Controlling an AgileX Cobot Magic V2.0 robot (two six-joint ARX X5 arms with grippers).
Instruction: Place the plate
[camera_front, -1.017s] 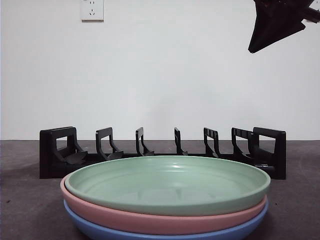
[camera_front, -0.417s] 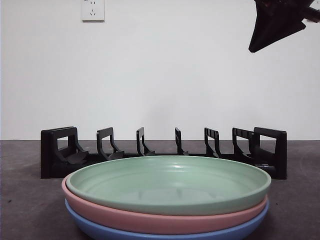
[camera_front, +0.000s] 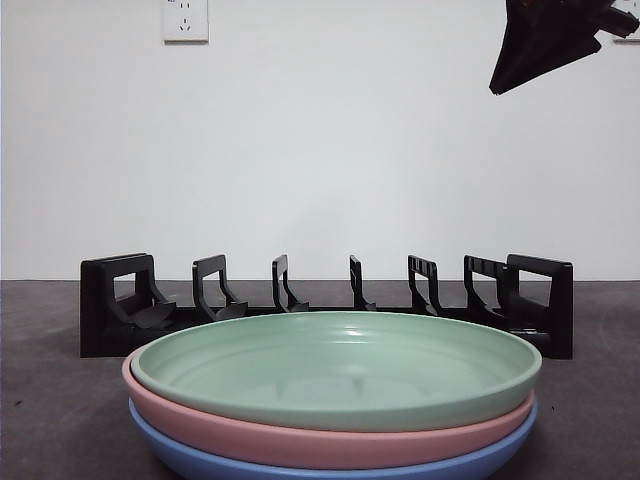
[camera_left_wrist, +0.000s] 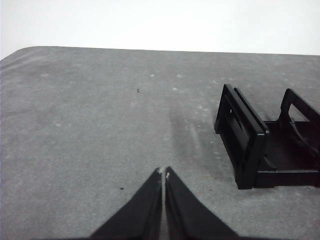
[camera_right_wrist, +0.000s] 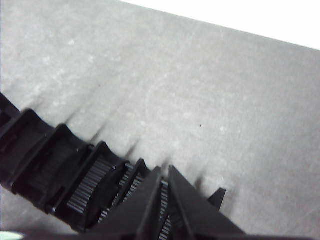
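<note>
Plates sit stacked on the counter (camera_front: 60, 420) before the black rack (camera_front: 325, 305): green plate (camera_front: 335, 368) on pink (camera_front: 320, 438) on blue (camera_front: 330, 466). Right hand (camera_right_wrist: 164, 172) hangs clenched and empty above the rack. Left hand (camera_left_wrist: 163, 172), clenched too, waits beside the rack's end.

Plain white wall (camera_front: 320, 150), white power socket (camera_front: 185, 19) high up, dark grey speckled tabletop (camera_left_wrist: 90, 115), even light

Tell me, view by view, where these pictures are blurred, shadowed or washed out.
Front view: sharp and evenly lit; the green plate shows soft sheen, and the gripper tip at the top corner is a plain black shape. Left wrist view: sharp, with a faint shadow streak on the table ahead of the shut left gripper. Right wrist view: the rack is smeared; only the strip of wall at the top is washed white.
</note>
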